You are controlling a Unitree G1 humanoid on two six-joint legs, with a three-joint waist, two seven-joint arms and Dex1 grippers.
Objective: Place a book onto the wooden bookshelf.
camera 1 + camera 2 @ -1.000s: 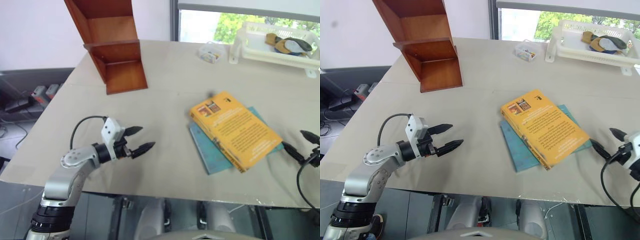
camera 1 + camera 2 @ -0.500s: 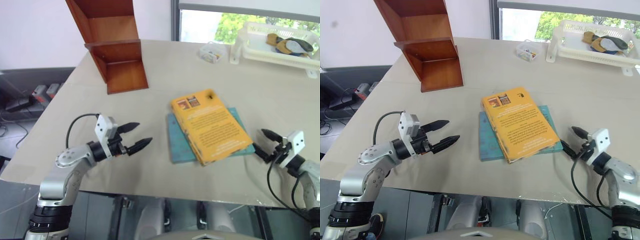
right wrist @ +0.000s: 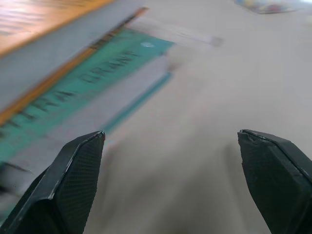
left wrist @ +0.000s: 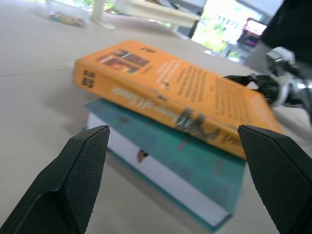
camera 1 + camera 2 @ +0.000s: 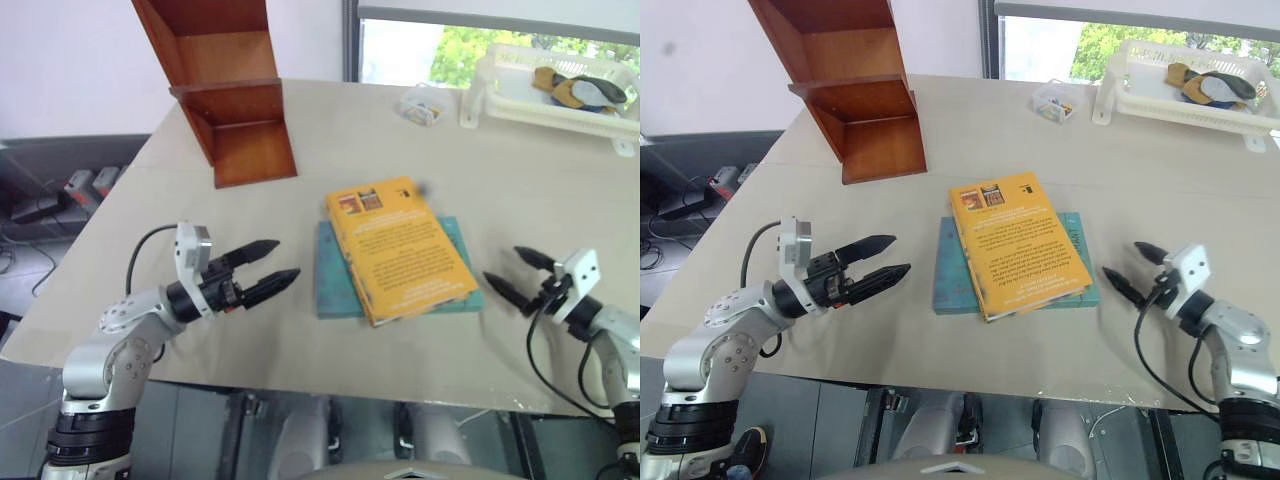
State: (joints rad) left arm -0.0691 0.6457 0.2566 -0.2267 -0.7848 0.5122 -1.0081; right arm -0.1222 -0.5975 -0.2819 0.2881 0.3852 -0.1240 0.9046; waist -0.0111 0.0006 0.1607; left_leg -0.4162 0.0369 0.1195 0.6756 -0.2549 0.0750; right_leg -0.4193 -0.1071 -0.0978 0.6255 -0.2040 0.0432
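Observation:
The book (image 5: 400, 250), thick and yellow-orange, lies flat on a thinner teal book (image 5: 334, 282) at the table's middle front. My left gripper (image 5: 285, 258) is open, level and pointing at the stack's left side, a short gap away. In the left wrist view the book's spine (image 4: 146, 95) faces its fingers (image 4: 80, 170). On the stack's right, my right gripper (image 5: 502, 264) is open, just clear of the teal book's edge (image 3: 97, 78). The wooden bookshelf (image 5: 235, 110), reddish-brown, stands at the far left of the table, well apart from both grippers.
A white plastic basket (image 5: 500, 95) holding a few items sits at the back right. A small clear box (image 5: 425, 103) is beside it. The table's front edge (image 5: 330, 385) runs just under both arms, with floor and cables off to the left.
The two stacked books slid left and turned as my right gripper came in from the right edge, then it drew slightly back from them. My left gripper rose a little and rolled.

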